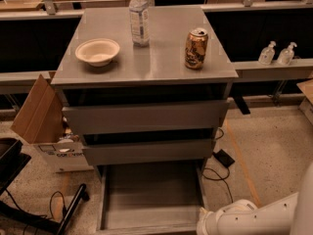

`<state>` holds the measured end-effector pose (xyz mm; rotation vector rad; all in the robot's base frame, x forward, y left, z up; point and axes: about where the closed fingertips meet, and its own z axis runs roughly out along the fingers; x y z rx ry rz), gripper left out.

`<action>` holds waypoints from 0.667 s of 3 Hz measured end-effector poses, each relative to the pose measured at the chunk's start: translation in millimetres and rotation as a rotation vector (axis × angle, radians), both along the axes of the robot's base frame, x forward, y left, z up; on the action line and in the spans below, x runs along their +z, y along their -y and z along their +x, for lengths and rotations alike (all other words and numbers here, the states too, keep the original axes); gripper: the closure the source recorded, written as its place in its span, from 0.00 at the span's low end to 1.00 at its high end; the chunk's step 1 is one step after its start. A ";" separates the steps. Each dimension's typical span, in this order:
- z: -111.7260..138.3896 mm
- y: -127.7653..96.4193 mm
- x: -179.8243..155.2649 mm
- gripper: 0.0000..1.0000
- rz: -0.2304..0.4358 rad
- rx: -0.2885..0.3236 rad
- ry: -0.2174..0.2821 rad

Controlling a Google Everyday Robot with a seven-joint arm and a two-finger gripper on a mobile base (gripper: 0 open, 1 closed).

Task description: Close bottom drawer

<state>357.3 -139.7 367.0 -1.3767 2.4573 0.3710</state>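
Far left of your gripper (201,226) and higher up, a cardboard box (36,114) leans beside the cabinet, off to the side of the drawers' path. Up and left of the gripper, on the cabinet top (161,65), sit a bowl (98,51) and a water bottle (139,16). Both stand back from the front edge, so a low push should hardly trouble them.

Directly left of the gripper lies the bottom drawer (151,197), pulled well out just above the floor, with its shallow grey tray showing. It sits below the two larger drawer fronts (146,116). High above the gripper, a can (196,48) stands upright near the cabinet's right side.

The gripper itself seems to sit at the drawer's front right corner, at the lower edge of the view, likely so it can get in front of the panel and push it home. It is cut off there, so you cannot tell whether it is wide or narrow.

To its right runs the white arm (266,214). Far up and right, two pump bottles (277,54) stand on a ledge.
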 end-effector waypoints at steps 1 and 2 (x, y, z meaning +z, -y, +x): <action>-11.8 -5.3 -54.2 0.00 0.078 -0.059 -0.028; -24.4 -16.0 -94.7 0.00 0.136 -0.093 -0.044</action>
